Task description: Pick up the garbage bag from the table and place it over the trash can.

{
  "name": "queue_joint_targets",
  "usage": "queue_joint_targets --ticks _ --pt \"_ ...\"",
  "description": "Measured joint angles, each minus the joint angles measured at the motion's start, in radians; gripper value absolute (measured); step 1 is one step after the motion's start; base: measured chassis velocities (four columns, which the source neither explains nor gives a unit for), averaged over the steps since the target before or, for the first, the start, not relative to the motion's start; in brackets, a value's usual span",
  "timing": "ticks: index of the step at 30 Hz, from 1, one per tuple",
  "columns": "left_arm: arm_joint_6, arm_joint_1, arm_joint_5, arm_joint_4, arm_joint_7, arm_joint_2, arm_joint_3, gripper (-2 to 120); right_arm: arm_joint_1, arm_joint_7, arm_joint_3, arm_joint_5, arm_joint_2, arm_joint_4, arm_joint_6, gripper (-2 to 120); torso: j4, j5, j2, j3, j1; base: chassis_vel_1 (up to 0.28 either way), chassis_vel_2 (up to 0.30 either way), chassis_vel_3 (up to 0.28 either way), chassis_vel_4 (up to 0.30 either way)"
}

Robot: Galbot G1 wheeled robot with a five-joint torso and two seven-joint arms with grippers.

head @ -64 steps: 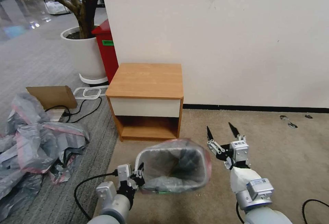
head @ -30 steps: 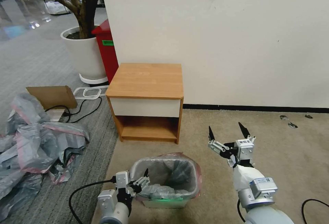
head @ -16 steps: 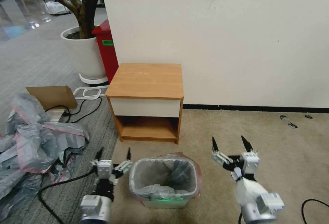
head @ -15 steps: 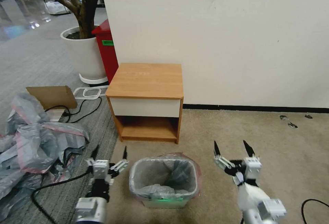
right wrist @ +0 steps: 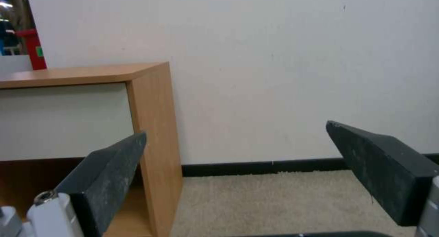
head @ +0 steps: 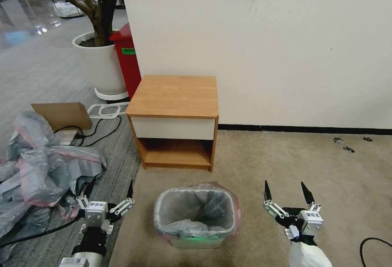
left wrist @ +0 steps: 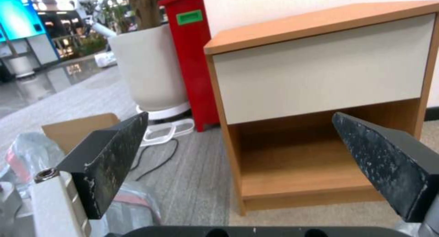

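The trash can stands on the beige carpet, right in front of the worktop, a little way out from its open lower shelf. The garbage bag is on it: grey plastic lines the inside, the pink-red band is folded down over the rolled rim, and it bunches a bit thicker along the rim's far right corner. A green glow shows at the can's near wall, just under the rim.

Left pincer hangs low at the left of the can, apart from it, over the edge where the grey floor meets the carpet, fingers spread wide with nothing between them. In the left wrist view the two dark fingers frame the worktop's cream drawer front and the bare shelf below.

Right pincer sits at the can's right, well clear of the rim, also wide and empty, tips pointing toward the wall. Its wrist view looks between its fingers at the worktop's right side panel and the black skirting.

The worktop's top is bare wood. Off to the left lies the heap of grey-pink bags, near a cardboard flap and a black cable. Behind the worktop's left back corner stand the red bin and the white planter.
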Motion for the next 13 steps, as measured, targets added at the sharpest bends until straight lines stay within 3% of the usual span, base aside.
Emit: queue_joint_targets --ticks 13 --pt "0.005 -0.002 -0.003 0.000 -0.004 0.001 0.003 100 0.002 0.000 -0.001 0.000 -0.001 0.002 -0.006 100 0.0000 0.0001 0.000 0.000 0.000 0.000 0.000 0.000 0.000"
